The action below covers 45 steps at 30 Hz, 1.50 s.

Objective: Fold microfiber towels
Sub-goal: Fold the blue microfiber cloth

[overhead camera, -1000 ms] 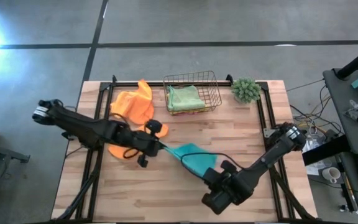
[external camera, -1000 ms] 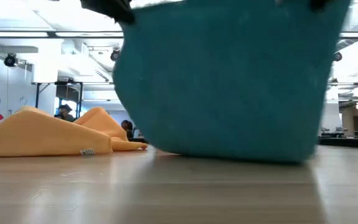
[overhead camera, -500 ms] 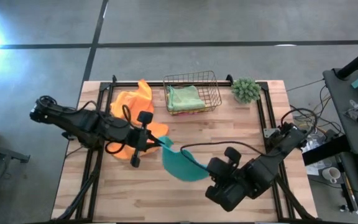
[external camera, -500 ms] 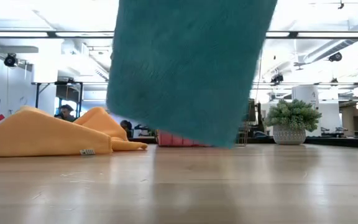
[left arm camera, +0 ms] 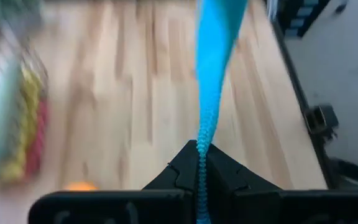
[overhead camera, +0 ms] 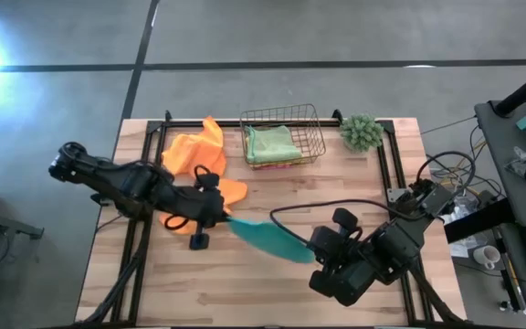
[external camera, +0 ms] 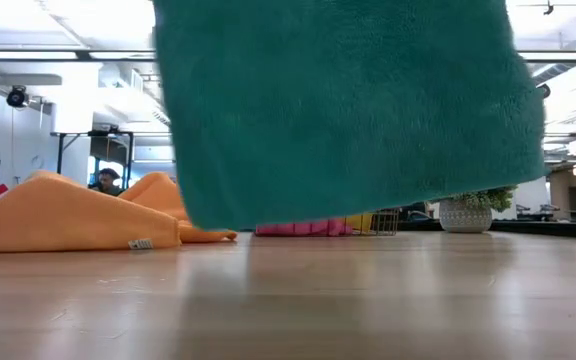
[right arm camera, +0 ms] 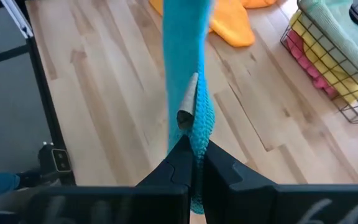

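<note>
The teal towel (overhead camera: 268,239) is held up in the air, stretched between the two pincers. One end is pinched in the left pincer (overhead camera: 224,217), which is closed tight on it. The other end is pinched in the right pincer (overhead camera: 316,255), also closed tight. From the low view, the towel (external camera: 338,110) is seen to hang above the surface (external camera: 288,300) without touching it.

The towel is judged to be very light and soft. It sags and bends wherever it is not held, so it cannot be pushed like a stiff thing. It looks fuzzy, so it is not likely to slip out. It is best held at the corners or along one edge, as it is now, so that it hangs flat.

Behind the left pincer, orange towels (overhead camera: 194,153) lie in a heap.
</note>
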Each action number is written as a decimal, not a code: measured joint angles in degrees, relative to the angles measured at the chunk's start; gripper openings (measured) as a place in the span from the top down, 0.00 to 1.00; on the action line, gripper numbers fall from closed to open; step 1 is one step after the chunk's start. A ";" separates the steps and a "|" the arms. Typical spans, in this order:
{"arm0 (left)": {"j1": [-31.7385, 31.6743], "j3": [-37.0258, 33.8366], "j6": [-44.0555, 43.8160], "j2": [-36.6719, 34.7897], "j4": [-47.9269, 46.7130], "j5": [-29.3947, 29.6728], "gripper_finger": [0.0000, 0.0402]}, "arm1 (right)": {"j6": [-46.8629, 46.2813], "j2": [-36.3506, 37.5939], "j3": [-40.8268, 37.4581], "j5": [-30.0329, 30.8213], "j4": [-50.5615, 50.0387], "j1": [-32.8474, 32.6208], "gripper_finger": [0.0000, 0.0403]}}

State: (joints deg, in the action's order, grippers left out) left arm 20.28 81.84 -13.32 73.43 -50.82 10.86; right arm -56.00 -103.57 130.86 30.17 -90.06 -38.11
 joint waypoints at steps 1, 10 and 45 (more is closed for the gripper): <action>0.12 0.00 -2.18 0.19 -1.87 -0.38 1.00 | 0.37 0.00 -0.10 0.00 0.05 0.09 0.98; 1.19 0.34 -11.54 0.43 -5.55 -7.78 1.00 | 3.38 0.00 -2.99 -0.17 0.10 0.37 0.98; -0.53 -3.05 -8.28 2.32 -5.08 -11.98 1.00 | -1.57 4.32 -22.16 -10.48 5.81 3.92 0.98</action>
State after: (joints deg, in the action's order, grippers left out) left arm 19.75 78.79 -21.59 75.75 -55.90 -1.12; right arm -57.57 -99.25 108.71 19.69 -84.25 -34.18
